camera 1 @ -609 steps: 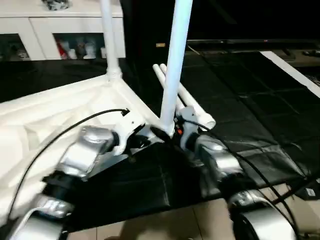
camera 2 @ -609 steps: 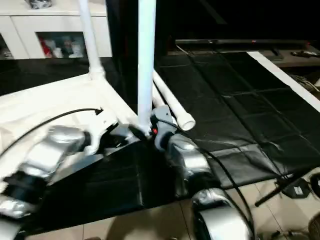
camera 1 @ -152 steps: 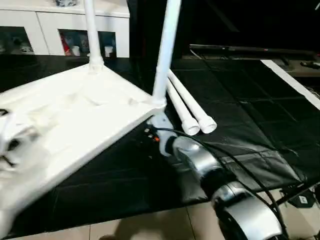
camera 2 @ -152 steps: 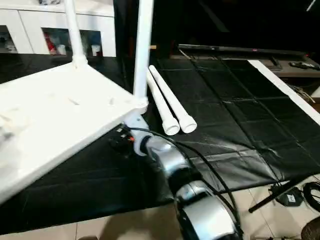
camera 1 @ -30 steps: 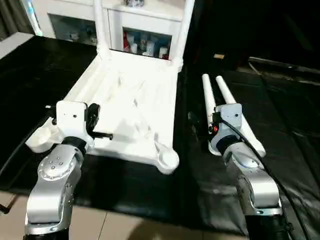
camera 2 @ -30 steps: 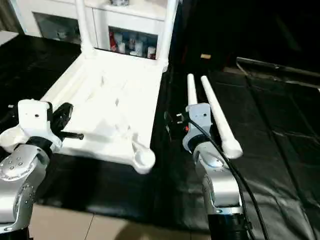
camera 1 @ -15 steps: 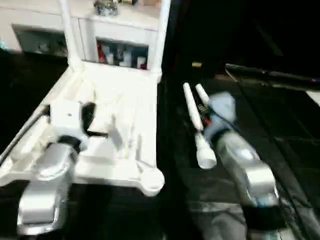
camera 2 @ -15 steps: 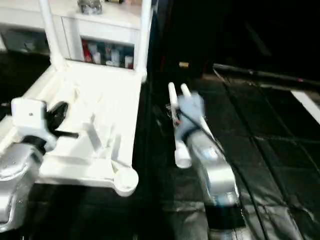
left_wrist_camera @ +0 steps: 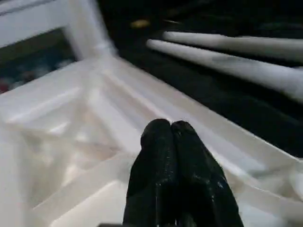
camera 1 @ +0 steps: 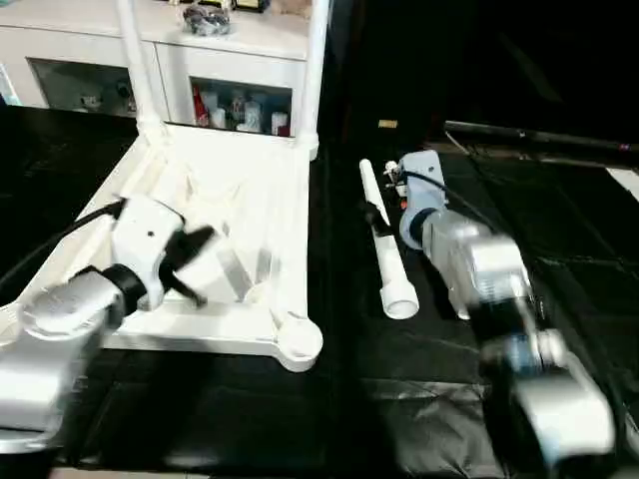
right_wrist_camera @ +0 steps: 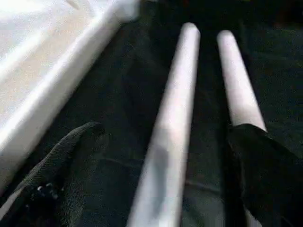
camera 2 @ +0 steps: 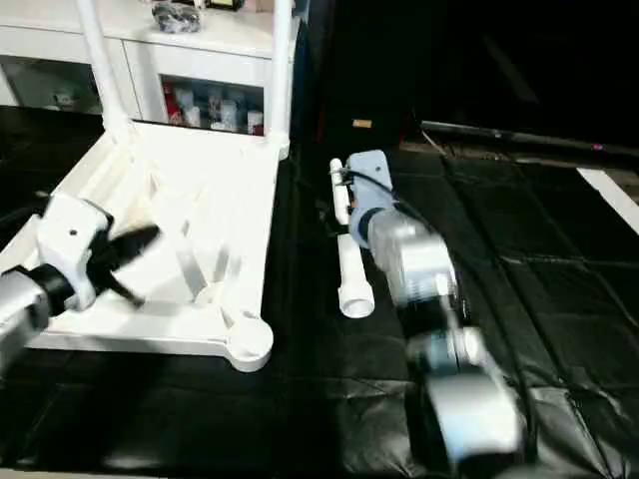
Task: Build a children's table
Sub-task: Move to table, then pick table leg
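The children's table lies upside down on the black mat, its ribbed underside facing up. Two legs stand upright in its far corner sockets, and the near right socket is empty. Two loose legs lie side by side on the mat to the right of the top. My left gripper is shut on nothing and hovers over the ribs near the top's middle. My right gripper is open just above the loose legs, one finger outside each. In the head views my right arm hides the further loose leg.
A white cabinet with glass doors stands behind the table's far edge. The black mat stretches to the right. A dark bar runs along its back right, with a white strip on this side of it, along the mat's right edge.
The head camera has shifted. My right arm has reached further along the loose legs. My left gripper has tilted over the ribs, still shut.
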